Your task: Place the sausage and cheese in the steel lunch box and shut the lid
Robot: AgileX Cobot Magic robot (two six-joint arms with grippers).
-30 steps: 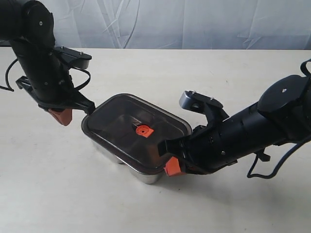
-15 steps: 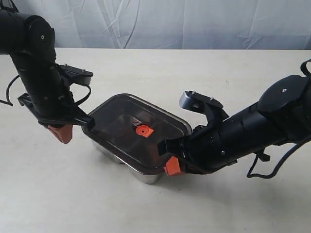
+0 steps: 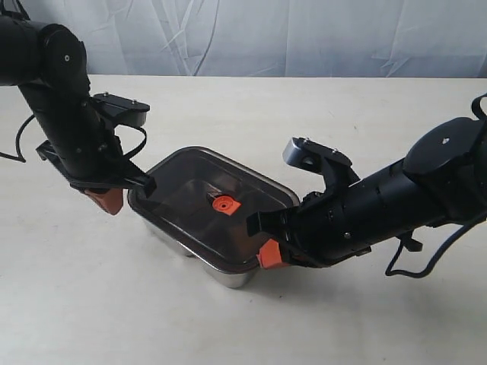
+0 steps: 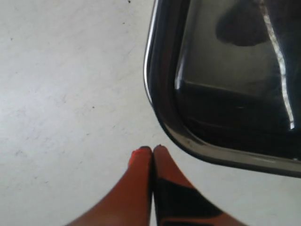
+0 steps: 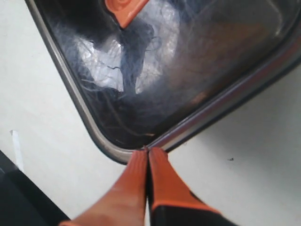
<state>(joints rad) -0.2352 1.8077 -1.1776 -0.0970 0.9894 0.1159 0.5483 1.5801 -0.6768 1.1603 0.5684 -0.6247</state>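
The dark tinted lid (image 3: 190,190) lies on the steel lunch box (image 3: 230,277), its orange valve (image 3: 225,204) facing up. Through the tint I cannot make out the sausage or the cheese. My left gripper (image 3: 108,200) is shut and empty, low beside the box's left corner; in the left wrist view its tips (image 4: 153,149) stand a short gap from the lid's rim (image 4: 162,108). My right gripper (image 3: 268,255) is shut at the box's front right corner, and its tips (image 5: 148,151) touch the lid's rim (image 5: 101,146).
The box stands on a pale tabletop (image 3: 342,114) with a white curtain (image 3: 304,38) behind it. My right arm (image 3: 396,198) lies low across the table's right side. Bare table surrounds the box.
My left gripper dipped down beside the box, then shifted slightly right towards its corner. The right gripper stayed almost still against the lid. The lid and box stayed put.
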